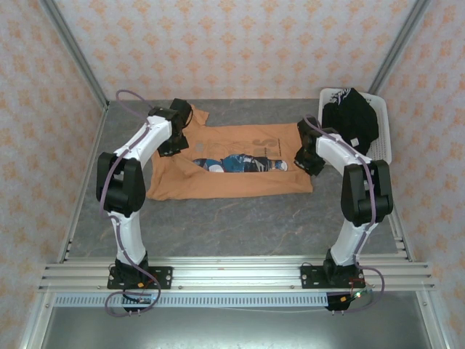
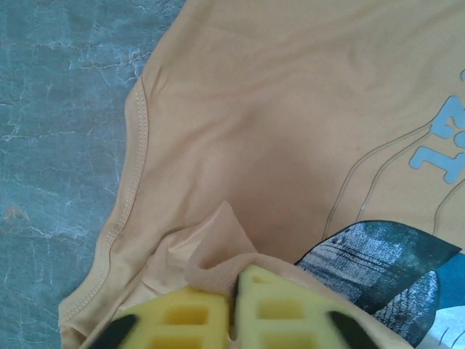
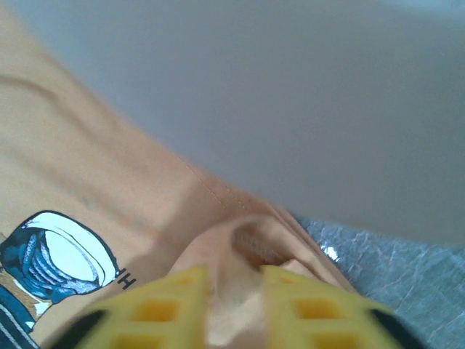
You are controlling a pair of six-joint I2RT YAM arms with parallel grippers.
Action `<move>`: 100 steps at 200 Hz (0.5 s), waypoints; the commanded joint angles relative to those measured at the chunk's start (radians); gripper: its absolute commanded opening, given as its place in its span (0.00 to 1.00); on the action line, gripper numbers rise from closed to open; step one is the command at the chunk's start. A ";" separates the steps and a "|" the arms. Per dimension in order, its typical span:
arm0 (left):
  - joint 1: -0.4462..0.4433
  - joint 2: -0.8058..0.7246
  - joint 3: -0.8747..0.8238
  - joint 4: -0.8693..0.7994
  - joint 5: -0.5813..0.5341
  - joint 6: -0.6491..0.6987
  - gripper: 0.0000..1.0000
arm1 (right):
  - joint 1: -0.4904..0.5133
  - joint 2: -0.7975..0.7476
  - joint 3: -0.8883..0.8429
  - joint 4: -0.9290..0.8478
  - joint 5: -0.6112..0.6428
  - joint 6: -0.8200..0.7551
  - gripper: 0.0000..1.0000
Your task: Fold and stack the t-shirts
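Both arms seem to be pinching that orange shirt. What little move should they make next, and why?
Probably open up and lift straight away. The orange t-shirt lies partly folded on the table. The left fingers and right fingers each pinch only a small bunch of cloth, held low against the shirt. So this fold looks laid down, and letting go gently should leave it undisturbed.

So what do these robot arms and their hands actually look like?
The left arm and right arm are white tubes with bulky black joints, a thin purplish cable looping along each, on black base plates. The left hand and right hand each have two yellow, grid-patterned fingers.
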 commanded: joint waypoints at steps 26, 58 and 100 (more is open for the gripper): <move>0.016 -0.201 -0.111 -0.020 -0.003 -0.035 0.51 | -0.002 -0.153 -0.031 0.008 0.072 -0.019 0.49; 0.024 -0.349 -0.383 0.049 0.137 -0.136 0.46 | 0.004 -0.280 -0.178 0.056 0.063 -0.030 0.46; 0.023 -0.412 -0.534 0.130 0.214 -0.195 0.40 | -0.015 -0.215 -0.082 0.147 0.052 -0.192 0.40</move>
